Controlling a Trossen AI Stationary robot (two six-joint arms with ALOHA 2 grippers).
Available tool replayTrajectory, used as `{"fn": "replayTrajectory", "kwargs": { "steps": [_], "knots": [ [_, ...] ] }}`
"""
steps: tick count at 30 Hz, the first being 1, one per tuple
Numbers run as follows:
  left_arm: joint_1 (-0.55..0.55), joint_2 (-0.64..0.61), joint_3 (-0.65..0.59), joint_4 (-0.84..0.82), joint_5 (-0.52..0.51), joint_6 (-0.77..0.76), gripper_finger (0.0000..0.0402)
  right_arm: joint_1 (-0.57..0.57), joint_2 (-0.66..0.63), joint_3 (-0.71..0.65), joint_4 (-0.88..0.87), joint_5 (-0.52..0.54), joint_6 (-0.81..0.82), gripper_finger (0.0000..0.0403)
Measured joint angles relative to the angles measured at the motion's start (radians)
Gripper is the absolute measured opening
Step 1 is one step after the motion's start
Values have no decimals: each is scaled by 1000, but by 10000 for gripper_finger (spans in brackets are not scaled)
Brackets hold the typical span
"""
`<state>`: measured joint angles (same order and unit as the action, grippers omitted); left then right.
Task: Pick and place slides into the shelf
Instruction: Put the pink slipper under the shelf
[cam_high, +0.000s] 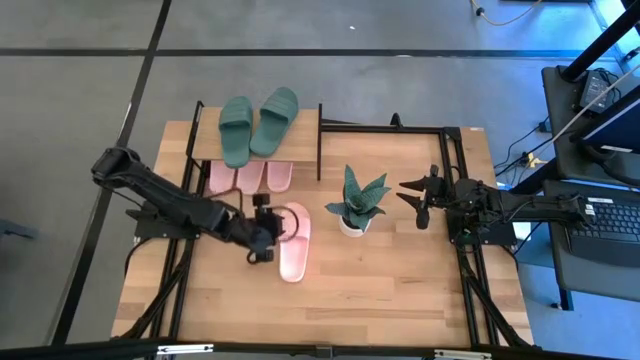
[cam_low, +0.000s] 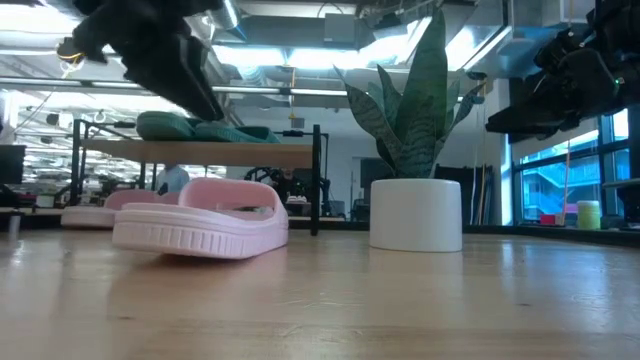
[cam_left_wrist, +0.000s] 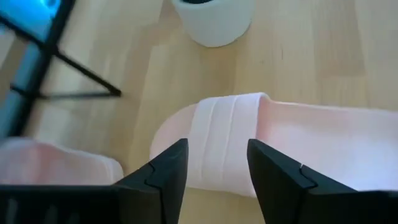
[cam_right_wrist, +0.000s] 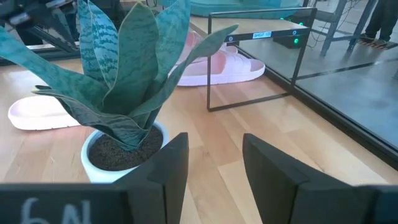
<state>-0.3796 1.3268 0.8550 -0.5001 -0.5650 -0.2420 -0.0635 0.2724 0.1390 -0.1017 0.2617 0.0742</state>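
Observation:
One pale pink slide lies sole down on the table in front of the shelf; it also shows in the low view and the left wrist view. My left gripper is open and hovers just above its strap, touching nothing. Two dark green slides lie on the shelf's top board. Three pink slides rest on the level below. My right gripper is open and waits in the air beside the potted plant.
The spiky plant in its white pot stands right of the loose slide, between the two grippers. The shelf's black metal legs stand at the table's far left part. Bare wood stretches toward the near edge.

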Motion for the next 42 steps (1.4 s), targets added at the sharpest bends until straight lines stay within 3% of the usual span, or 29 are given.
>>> {"fn": "replayTrajectory", "kwargs": {
  "steps": [4, 14, 21, 28, 42],
  "knots": [
    [-50, 76, 0, 26, -73, 48, 160, 0, 0, 0, 0, 0, 0, 154],
    [-87, 232, 0, 125, -84, 3, 160, 0, 0, 0, 0, 0, -2, 154],
    [-86, 320, 0, 125, -155, -14, 160, 0, 0, 0, 0, 0, -5, 154],
    [-63, 350, 1, 110, -256, 20, 160, 0, 0, 0, -6, 0, -7, 154],
    [18, 351, 1, 112, -253, 42, 160, 0, 0, 0, -48, 0, -6, 154]
  ]
}}
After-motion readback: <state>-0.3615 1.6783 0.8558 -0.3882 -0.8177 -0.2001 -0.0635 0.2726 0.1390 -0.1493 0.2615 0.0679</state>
